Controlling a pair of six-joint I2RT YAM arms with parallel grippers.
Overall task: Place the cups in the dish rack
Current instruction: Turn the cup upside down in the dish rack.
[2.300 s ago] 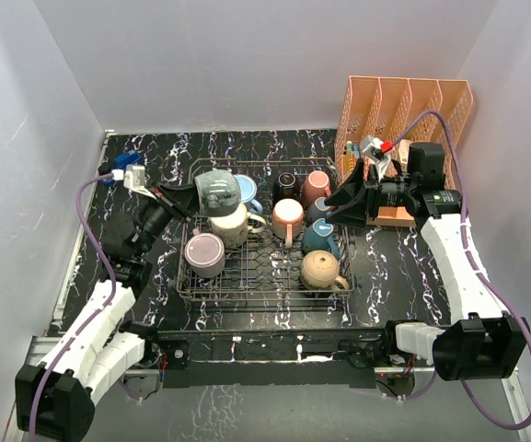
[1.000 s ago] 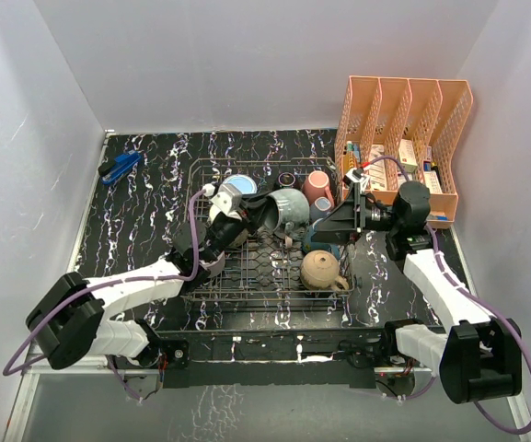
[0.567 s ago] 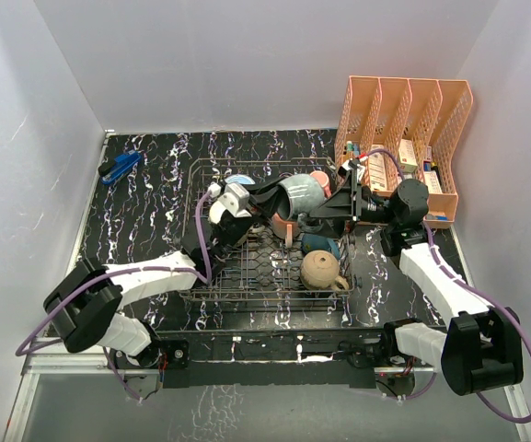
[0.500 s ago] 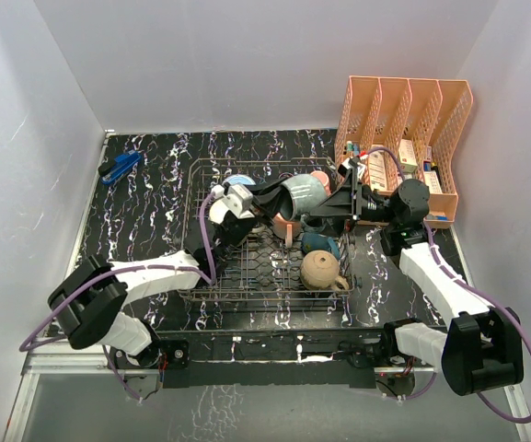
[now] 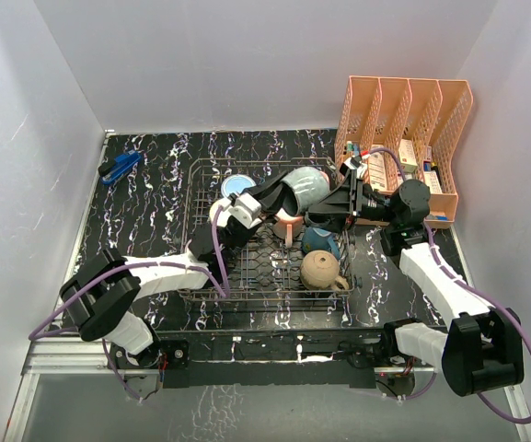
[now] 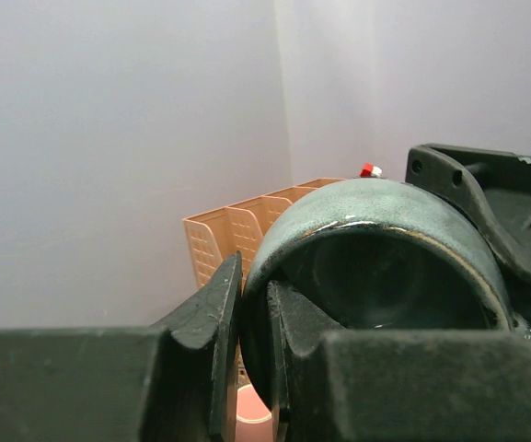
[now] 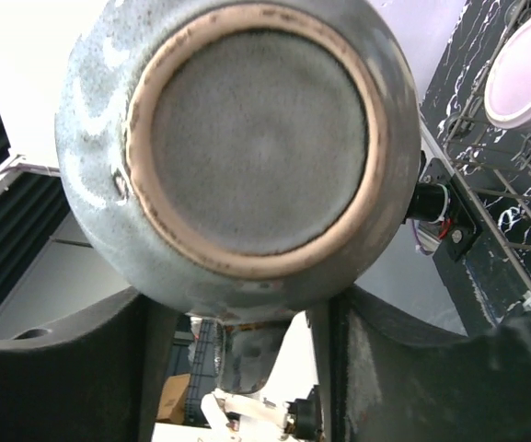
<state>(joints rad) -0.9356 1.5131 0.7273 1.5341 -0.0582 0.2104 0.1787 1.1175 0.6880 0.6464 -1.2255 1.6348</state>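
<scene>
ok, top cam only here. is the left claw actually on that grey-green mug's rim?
Observer: Yes. Left wrist view shows the left claw pinching the grey-green mug at its rim, one finger inside, one outside.
Operator: right claw got it too?
Observer: Right wrist view: the mug's bare base faces the lens, right claw straddling the handle. Firm contact I can't confirm.
Operator: any cup under the left arm? can't see there.
Observer: Right wrist view catches a mauve cup among the dish rack wires.

Left claw (image 5: 270,196) carried teal mug (image 5: 306,184) rightward; right claw (image 5: 325,207) closing around handle.
</scene>
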